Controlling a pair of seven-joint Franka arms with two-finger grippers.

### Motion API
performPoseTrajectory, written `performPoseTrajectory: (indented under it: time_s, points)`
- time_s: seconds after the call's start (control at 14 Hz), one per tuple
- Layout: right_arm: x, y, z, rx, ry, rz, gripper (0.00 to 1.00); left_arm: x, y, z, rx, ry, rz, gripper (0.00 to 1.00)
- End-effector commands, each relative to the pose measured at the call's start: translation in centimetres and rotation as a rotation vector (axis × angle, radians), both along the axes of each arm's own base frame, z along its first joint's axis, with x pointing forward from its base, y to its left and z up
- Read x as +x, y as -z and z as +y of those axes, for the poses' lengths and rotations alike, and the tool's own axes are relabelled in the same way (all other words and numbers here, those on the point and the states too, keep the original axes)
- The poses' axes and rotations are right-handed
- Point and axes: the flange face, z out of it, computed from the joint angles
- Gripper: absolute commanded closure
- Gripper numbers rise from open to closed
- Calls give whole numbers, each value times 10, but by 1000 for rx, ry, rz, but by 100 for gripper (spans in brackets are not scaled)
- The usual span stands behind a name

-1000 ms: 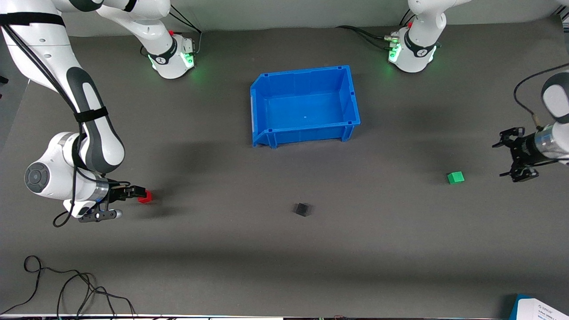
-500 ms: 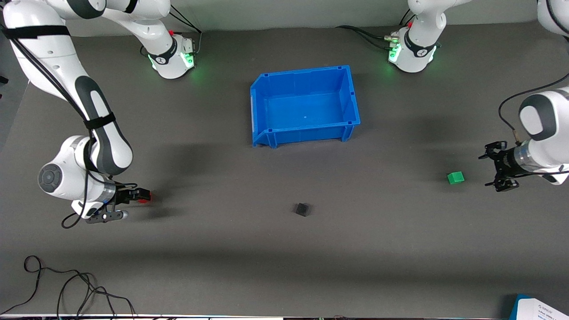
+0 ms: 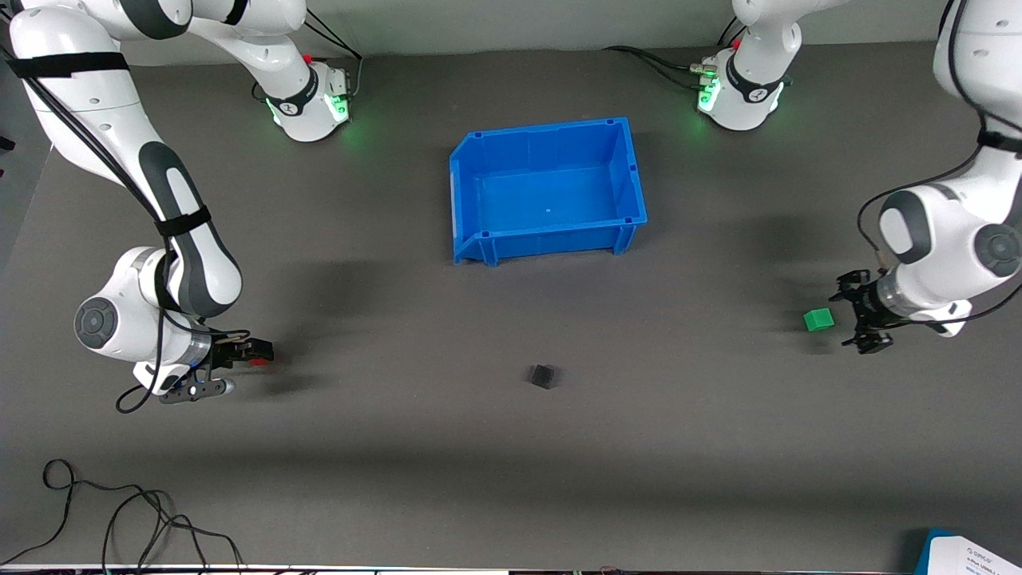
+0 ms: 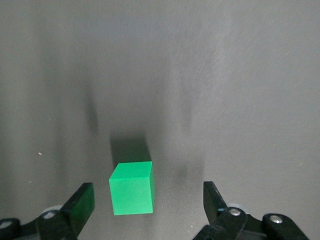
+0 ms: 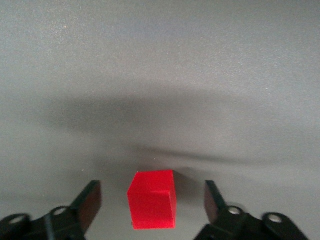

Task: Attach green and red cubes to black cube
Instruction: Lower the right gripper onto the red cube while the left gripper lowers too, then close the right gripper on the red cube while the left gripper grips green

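Inspecting the left arm's end of the table first: the left gripper (image 3: 865,319) sits low over the grey mat (image 3: 511,447), just beside the green cube (image 3: 818,319), on the side of the cube toward that end of the table. In the left wrist view the green cube (image 4: 132,188) rests on the mat between the two black fingers (image 4: 80,202), nearer one finger than the other and touching neither. Fingers are spread wide, nothing gripped.

At the right arm's end, the right gripper (image 3: 257,353) is low over the mat with the red cube (image 3: 260,361) at its fingertips; in the front view only a sliver of red shows past the black fingers. The right wrist view places the red cube (image 5: 152,199) on the mat between the two fingers (image 5: 90,199), roughly centred, with clear mat showing on both sides. Fingers are spread and not pressing the cube.

The black cube (image 3: 544,375) lies alone on the mat, well apart from both grippers and roughly between them, slightly nearer to the front camera than either coloured cube. Nothing is attached to it.

The blue bin (image 3: 467,192) stands on the mat farther from the front camera than the black cube, between the two arm bases. A loose black cable (image 3: 120,519) lies on the mat near the front edge at the right arm's end, and a corner of a white and blue card (image 3: 970,555) shows at the left arm's end
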Motion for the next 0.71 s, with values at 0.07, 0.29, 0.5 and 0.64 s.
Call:
performPoseTrajectory:
  time_s: [0.07, 0.29, 0.5, 0.64]
  points:
    - [8, 12, 0, -3, -30, 11, 25, -2, 10, -10, 42, -13, 7, 3]
    - [5, 24, 2, -2, -33, 29, 47, -3, 18, -11, 49, 3, 21, 4]
    - [5, 25, 2, -1, -30, 29, 88, -6, 20, -5, 55, -1, 28, 4]
    - [10, 14, 3, -1, -30, 10, 90, -11, 24, 1, 65, 0, 36, 5]
